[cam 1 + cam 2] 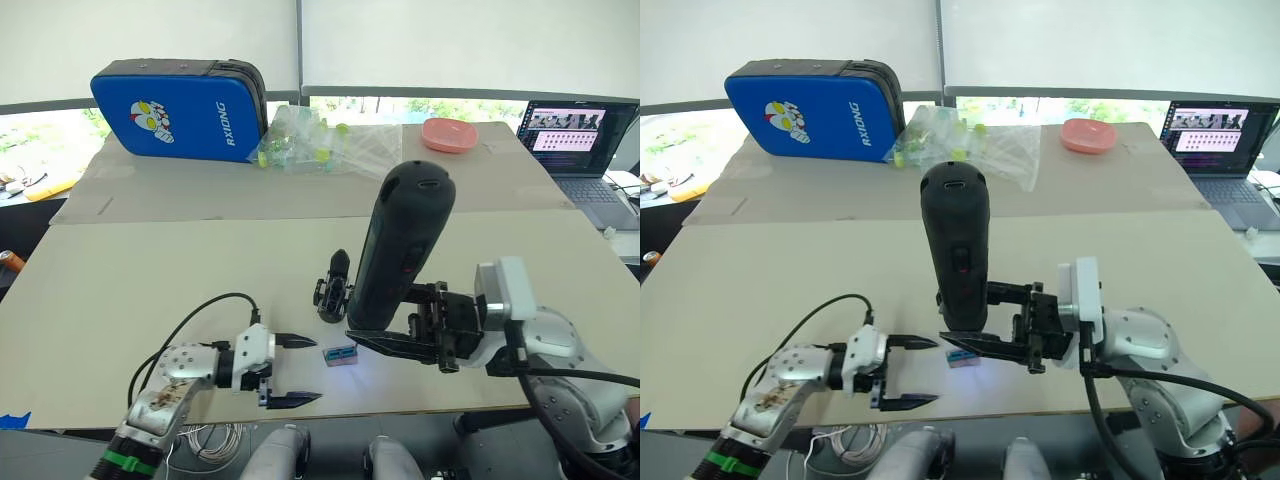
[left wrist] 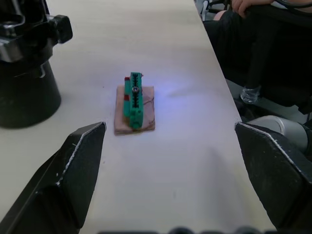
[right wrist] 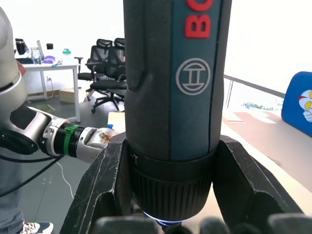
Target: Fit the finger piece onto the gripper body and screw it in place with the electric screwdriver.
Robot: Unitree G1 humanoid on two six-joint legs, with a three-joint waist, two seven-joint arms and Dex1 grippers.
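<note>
Daylight pours in from the windows [image 1: 300, 45] at twelve o'clock, bright enough to bleach the panes white. My surface [image 1: 150, 270] is evenly lit, with only soft shadows. A cold blue glow pools on it beneath the electric screwdriver [image 1: 400, 250], tinting the small green block [image 2: 134, 100]. In my right wrist view the screwdriver looms close and the room behind washes out pale.

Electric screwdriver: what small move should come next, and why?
Probably lower it a little, straight down. The right gripper holds the electric screwdriver upright, its lit tip over the small green block on the table, beside the gripper body. The left gripper is moving nearby, open.
</note>
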